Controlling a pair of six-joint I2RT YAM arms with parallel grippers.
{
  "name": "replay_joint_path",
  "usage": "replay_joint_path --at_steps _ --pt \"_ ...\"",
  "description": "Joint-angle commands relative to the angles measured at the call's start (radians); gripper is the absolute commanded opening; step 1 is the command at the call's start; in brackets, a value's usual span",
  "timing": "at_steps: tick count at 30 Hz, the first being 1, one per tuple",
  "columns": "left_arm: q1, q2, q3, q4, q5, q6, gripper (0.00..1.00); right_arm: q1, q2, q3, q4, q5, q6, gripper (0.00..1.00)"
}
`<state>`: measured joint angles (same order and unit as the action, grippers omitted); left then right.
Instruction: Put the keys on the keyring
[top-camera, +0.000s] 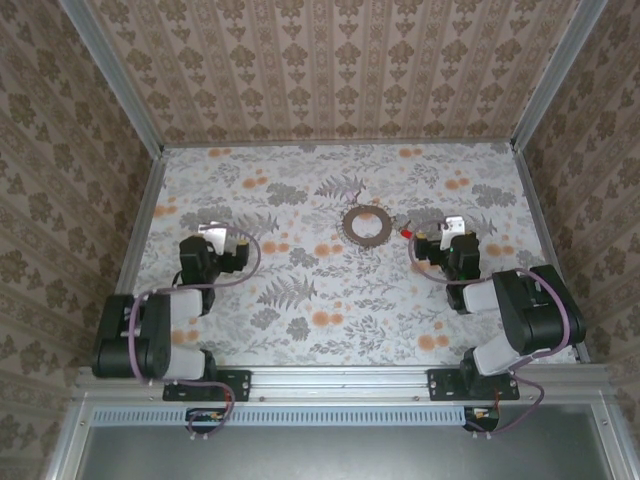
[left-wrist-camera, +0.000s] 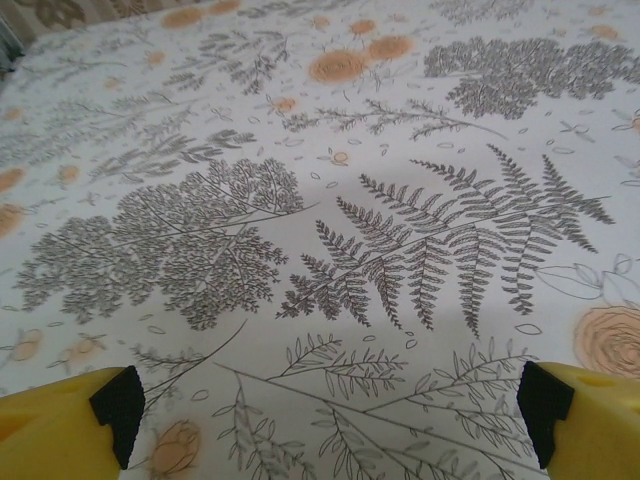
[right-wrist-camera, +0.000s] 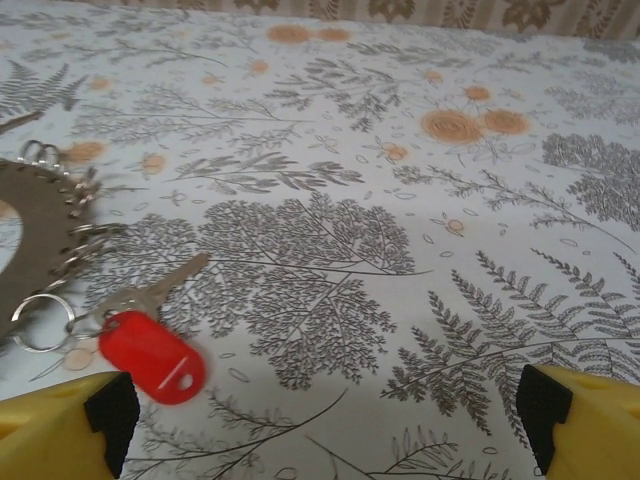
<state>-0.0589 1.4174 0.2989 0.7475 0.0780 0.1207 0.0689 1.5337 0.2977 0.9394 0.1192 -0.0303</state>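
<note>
On the desk (top-camera: 330, 310): keyring (top-camera: 364, 223), centre, toward the far edge; key (top-camera: 408, 233) just right of it, slightly nearer, both lying flat.

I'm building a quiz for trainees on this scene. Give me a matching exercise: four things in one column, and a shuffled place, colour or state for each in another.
1 key
2 keyring
3 left pincer
4 right pincer

A grey, toothed rim
B open, key just in front
C red tag
D open above patterned tablecloth

Pairs: 1-C, 2-A, 3-D, 4-B
</note>
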Motion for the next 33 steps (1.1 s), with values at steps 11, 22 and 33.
replay_joint_path --at_steps 11,22,33 --pt "0.045 0.115 0.112 0.089 -0.061 -0.061 1.00 -0.051 -0.006 0.104 -0.076 -0.028 0.073 1.00" --pt "0.045 0.117 0.111 0.095 -0.061 -0.061 1.00 -0.050 -0.006 0.109 -0.082 -0.034 0.067 1.00" --pt "0.045 0.116 0.111 0.095 -0.061 -0.061 1.00 -0.052 0.002 0.121 -0.102 -0.049 0.063 0.99"
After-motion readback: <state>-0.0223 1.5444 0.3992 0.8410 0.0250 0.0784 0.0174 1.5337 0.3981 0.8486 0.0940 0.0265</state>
